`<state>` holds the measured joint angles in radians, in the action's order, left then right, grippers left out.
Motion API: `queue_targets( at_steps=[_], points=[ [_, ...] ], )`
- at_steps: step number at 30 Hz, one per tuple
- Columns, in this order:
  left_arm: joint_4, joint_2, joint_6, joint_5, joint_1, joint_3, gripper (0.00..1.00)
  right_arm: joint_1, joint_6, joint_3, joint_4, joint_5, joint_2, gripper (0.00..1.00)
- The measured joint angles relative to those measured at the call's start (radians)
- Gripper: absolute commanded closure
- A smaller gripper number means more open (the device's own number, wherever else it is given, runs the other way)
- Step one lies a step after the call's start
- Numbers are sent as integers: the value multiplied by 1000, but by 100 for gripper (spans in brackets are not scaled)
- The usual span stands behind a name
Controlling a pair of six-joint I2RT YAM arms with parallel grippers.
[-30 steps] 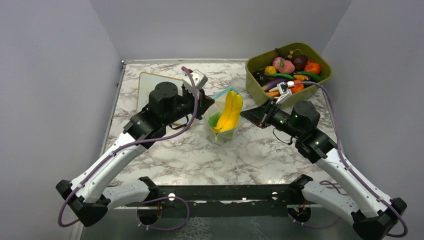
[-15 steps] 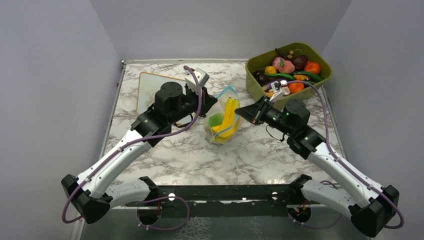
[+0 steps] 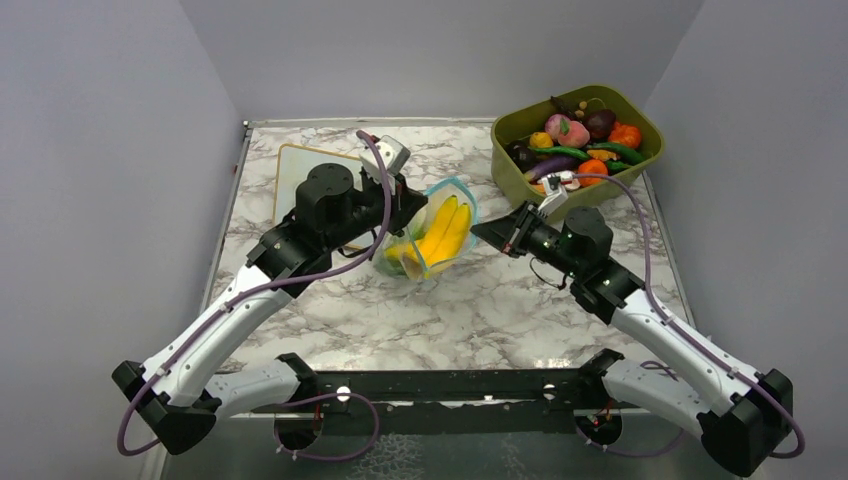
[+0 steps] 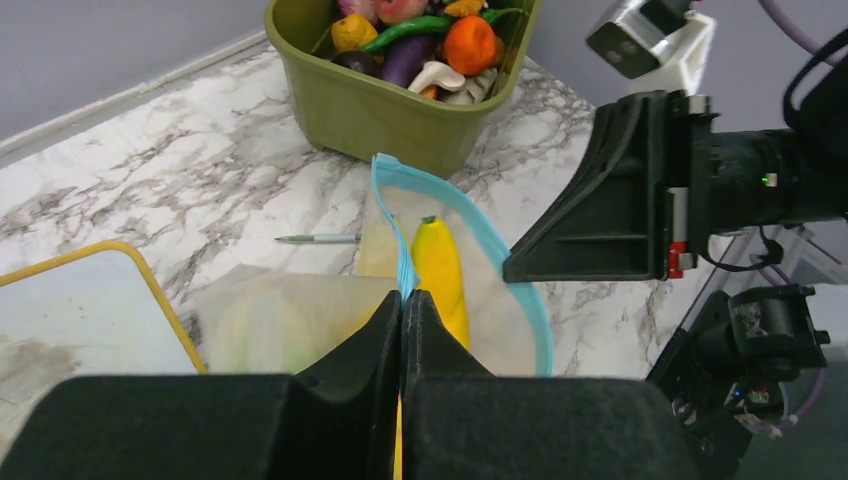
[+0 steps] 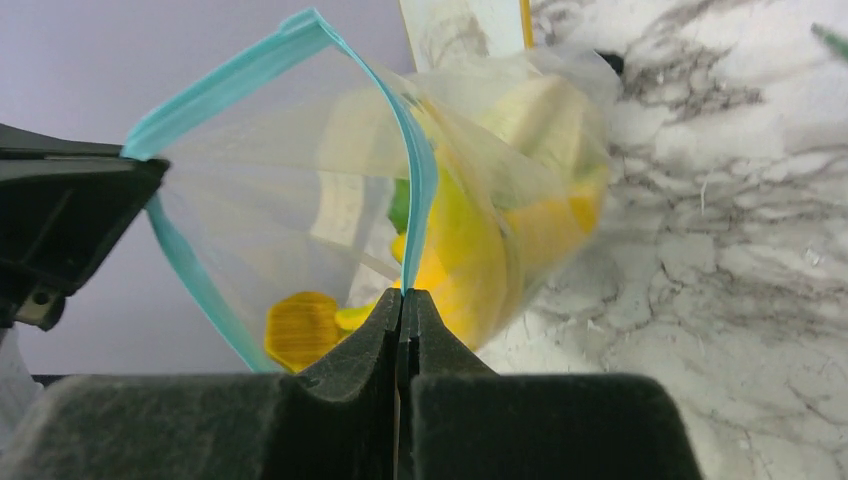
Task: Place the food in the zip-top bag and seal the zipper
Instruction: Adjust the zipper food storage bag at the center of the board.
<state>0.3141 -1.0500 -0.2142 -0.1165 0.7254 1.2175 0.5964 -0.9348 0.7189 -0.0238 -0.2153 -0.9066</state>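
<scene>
Left arm: stretched from the near-left base toward table centre, wrist angled right; left gripper point(image 3: 410, 207) pinched tight on the left edge of the zipper point(image 4: 410, 170), its fingers point(image 4: 350, 345) pressed flat together with the teal strip running into their tips.
Right arm: stretched diagonally from the near-right base, forearm low, wrist pointing left; right gripper point(image 3: 478, 232) likewise clamped on the opposite edge of the zipper, no gap between its fingers point(image 5: 435, 325).
Zip-top bag point(image 3: 432, 235): slung between the two grippers at table point(image 3: 480, 310) centre, tilted, mouth pulled open in a loop; whether its bottom touches the marble cannot be told.
Food: yellow bananas point(image 3: 445, 232) and green lettuce point(image 3: 398, 255) inside the bag; a ridged yellow-orange piece point(image 5: 300, 328) lower within.
Olive-green tub point(image 3: 515, 165): back right, filled with further toy produce.
Wood-framed white board point(image 3: 290, 170): back left, partly under the left arm.
</scene>
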Motion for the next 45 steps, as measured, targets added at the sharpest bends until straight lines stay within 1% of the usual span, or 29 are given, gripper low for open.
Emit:
queue_targets(
  at_steps=[6,9,10,14,18,22,26,30,36,40,45],
  points=[
    [10,-11,12,-79,0,-17,100,0,1,-51,-7,-103,-43,98],
    [7,-8,14,-100,-2,-58,100,0,31,-64,-1,-126,-42,94],
    [1,-6,14,-105,-2,-81,100,0,43,-66,7,-129,-42,91],
    [-7,-3,8,-125,-4,-165,100,0,82,-66,53,-130,-43,73],
    [-22,-2,4,-142,-3,-177,100,0,129,-62,112,-111,-43,58],
    [-40,3,3,-150,-3,-182,100,0,180,-14,209,-48,-37,51],
    [-51,12,4,-157,-4,-192,100,0,264,82,286,15,-29,46],
    [-61,24,28,-171,-3,-204,100,0,368,219,372,93,-43,44],
    [-77,31,104,-191,-3,-221,100,0,518,396,447,221,-129,44],
    [-117,34,146,-212,-3,-254,100,0,617,484,479,367,-217,44],
    [-182,59,186,-233,-3,-341,100,-15,715,551,484,540,-338,45]
  ],
)
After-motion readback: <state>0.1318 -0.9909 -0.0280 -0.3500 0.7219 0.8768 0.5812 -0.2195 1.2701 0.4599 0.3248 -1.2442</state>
